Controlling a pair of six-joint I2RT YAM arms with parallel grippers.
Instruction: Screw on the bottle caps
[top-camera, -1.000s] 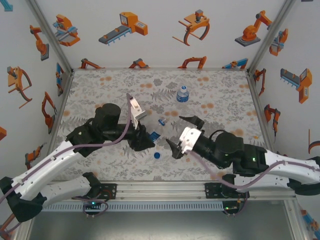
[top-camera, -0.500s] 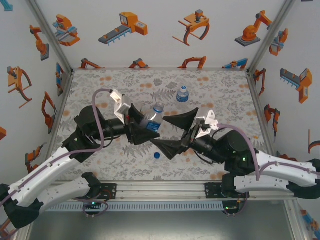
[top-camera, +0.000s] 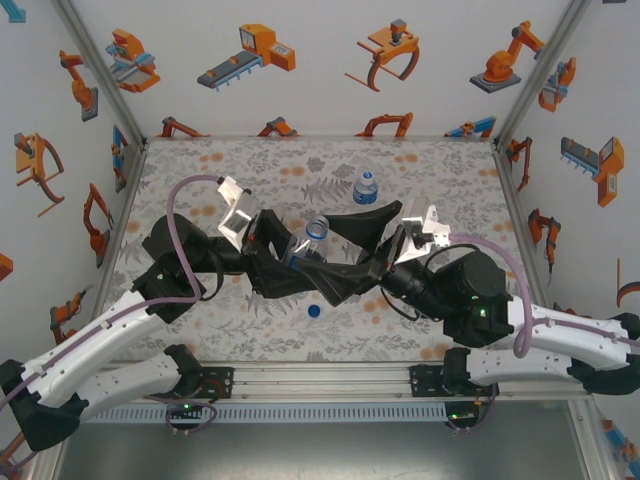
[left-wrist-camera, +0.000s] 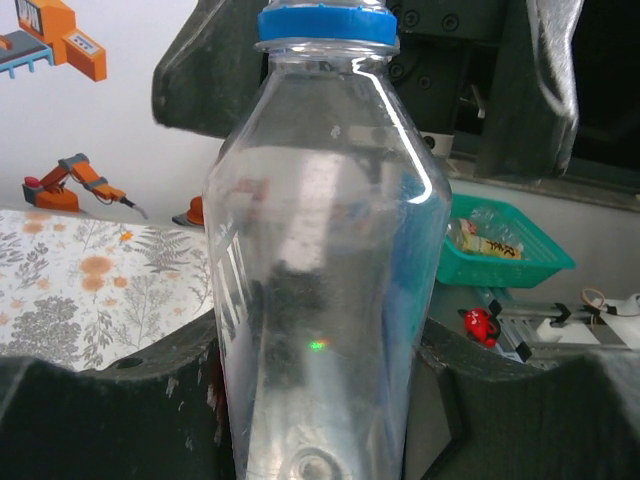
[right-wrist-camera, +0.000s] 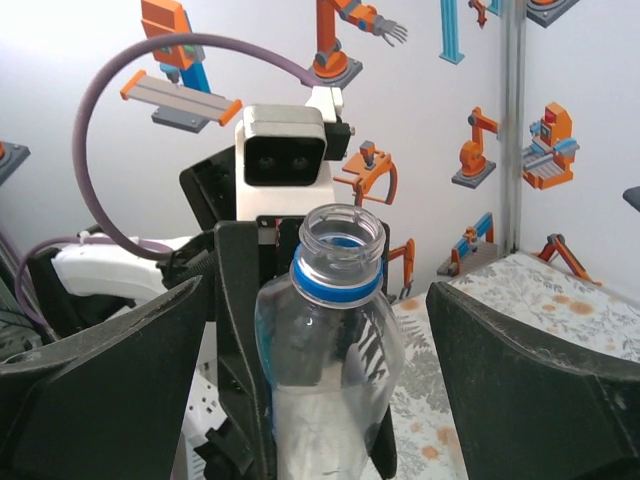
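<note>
Bottle (right-wrist-camera: 328, 335) clamped in left jaws; right jaws wide, flanking it.

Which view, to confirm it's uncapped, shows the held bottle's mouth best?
Right wrist: the open mouth sits centre, near, uncapped. Left wrist shows the bottle's side up to its blue neck ring; top external shows the mouth small.
</note>
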